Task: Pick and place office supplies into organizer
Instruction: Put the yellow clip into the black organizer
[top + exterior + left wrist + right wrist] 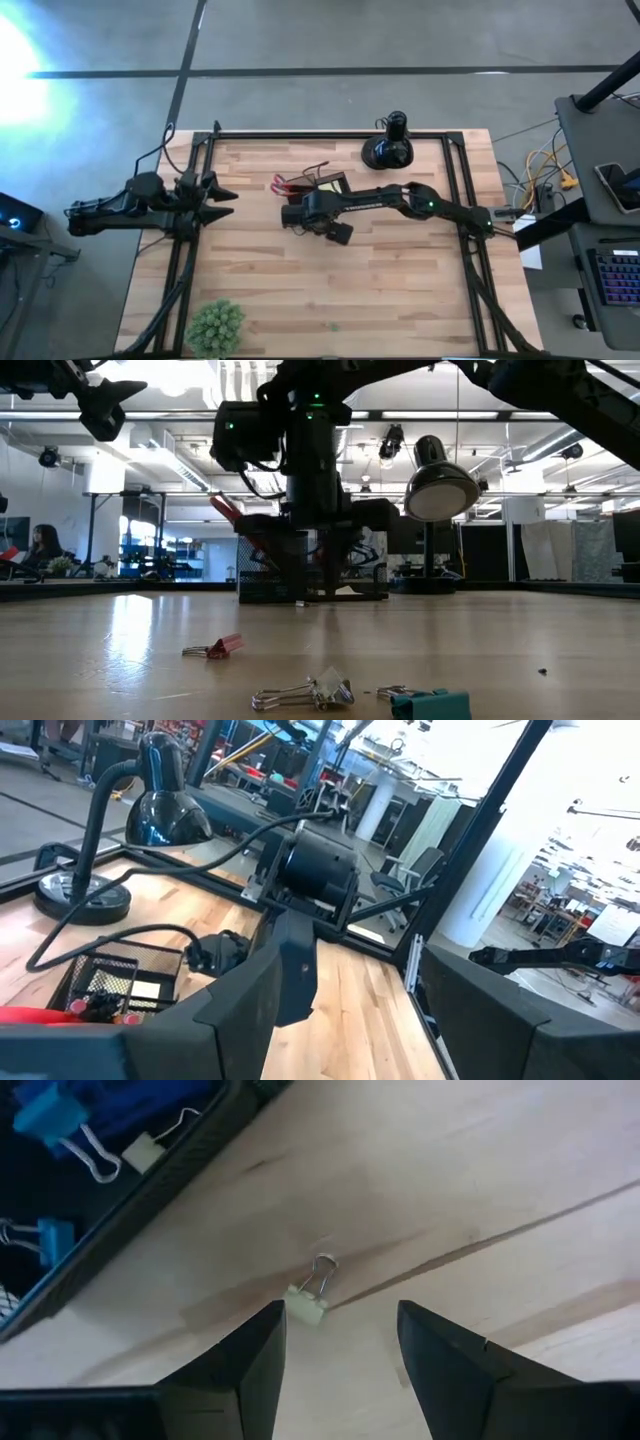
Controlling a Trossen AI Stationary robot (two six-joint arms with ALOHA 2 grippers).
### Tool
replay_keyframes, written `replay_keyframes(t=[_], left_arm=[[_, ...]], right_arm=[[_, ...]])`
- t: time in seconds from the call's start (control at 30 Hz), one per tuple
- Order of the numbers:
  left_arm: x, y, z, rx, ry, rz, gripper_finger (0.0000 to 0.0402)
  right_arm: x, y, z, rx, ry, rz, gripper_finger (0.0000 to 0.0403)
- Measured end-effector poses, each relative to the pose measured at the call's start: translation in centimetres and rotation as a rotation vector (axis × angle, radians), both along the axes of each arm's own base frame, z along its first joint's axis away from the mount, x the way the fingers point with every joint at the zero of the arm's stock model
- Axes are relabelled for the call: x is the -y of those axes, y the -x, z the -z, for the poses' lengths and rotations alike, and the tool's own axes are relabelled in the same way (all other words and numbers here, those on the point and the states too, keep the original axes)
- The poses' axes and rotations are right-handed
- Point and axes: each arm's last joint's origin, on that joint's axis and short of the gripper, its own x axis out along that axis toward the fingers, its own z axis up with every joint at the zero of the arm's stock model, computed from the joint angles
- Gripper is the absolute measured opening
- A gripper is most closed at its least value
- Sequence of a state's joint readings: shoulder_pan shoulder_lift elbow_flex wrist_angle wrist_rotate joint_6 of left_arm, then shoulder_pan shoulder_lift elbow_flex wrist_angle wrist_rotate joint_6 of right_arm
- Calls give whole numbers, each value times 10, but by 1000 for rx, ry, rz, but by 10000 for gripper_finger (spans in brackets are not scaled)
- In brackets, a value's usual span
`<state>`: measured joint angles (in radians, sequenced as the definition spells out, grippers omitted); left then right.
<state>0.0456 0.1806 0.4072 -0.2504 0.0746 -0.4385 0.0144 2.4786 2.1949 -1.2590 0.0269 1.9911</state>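
The right end effector [340, 1342] hangs low over the bare wood of the counter [400, 290], next to the organizer [325, 186], its fingers [250, 1355] apart and empty. Just ahead of the fingertips, resting on the wood, is a small cream binder clip [310, 1298] with its wire loop up; nothing touches it. In the right wrist view the organizer's dark edge runs across one corner, and inside it lie blue binder clips [45, 1115] and one cream one. From above, the organizer sits near the middle of the counter's far half, with red scissors [283, 184] sticking out of it toward the left arm, and a black lamp [388, 148] beyond it. The left end effector [222, 201] waits raised over the counter's left edge, fingers apart, holding nothing. At table height, a red clip [216, 648], a clear clip [310, 693] and a teal clip [430, 704] lie loose on the near wood. A green plant ball [215, 326] sits at the near left corner.
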Motion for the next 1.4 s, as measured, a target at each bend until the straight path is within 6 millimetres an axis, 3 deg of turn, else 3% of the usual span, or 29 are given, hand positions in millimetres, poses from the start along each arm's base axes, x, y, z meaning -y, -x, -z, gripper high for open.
replay_keyframes(t=[0.37, 0.83, 1.2, 1.4], left_arm=[[0, 0, 0, -2, 0, 0, 228], [0, 0, 0, -3, 0, 1, 228], [0, 0, 1, -5, 0, 1, 228], [0, 1, 3, -32, 1, 2, 228]], right_arm=[[9, -2, 6, 28, 25, 78, 180], [-1, -9, 8, 105, -23, 159, 115], [-5, -8, 10, 101, -21, 180, 113], [6, -9, 7, 95, -23, -30, 114]])
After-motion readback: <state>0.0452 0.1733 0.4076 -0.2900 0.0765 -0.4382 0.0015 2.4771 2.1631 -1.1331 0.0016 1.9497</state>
